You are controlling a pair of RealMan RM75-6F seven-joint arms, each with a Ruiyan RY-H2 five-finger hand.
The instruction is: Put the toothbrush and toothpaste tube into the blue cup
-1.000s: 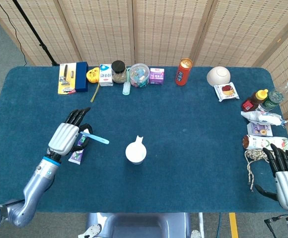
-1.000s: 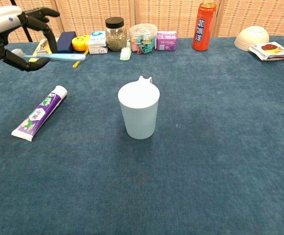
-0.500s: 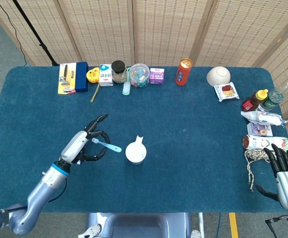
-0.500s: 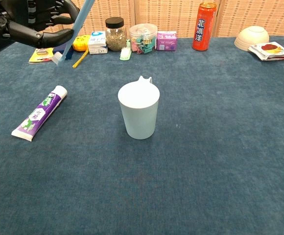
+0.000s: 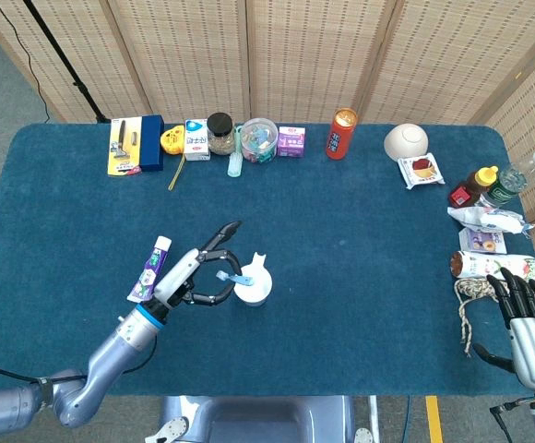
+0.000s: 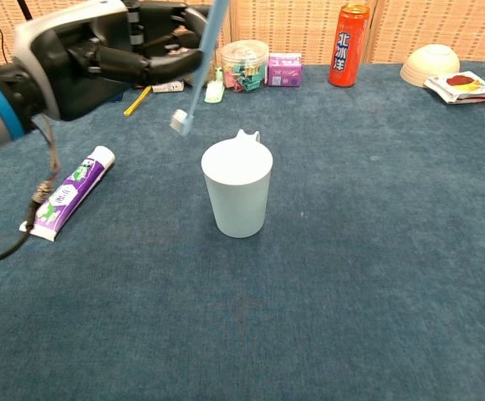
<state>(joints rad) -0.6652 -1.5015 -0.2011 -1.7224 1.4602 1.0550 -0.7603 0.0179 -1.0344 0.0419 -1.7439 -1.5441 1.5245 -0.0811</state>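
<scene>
Left hand (image 6: 100, 58) has its fingers clamped on the toothbrush (image 6: 199, 71), bristle end down, hanging just short of the blue cup (image 6: 237, 188). Next it probably needs a nudge over the rim, then release. Toothpaste tube (image 6: 67, 193) lies below-left of it; right hand (image 5: 533, 332) idles, fingers apart.

blue-carpeted table (image 5: 360, 268), cup (image 6: 237, 188), toothpaste tube (image 6: 67, 193), red can (image 5: 340, 134)

Left hand (image 5: 196, 275) gripping the toothbrush (image 6: 199, 75), lower centre-left.
Right hand (image 5: 530, 325) idling at lower right corner, fingers spread, holding nothing.
</scene>
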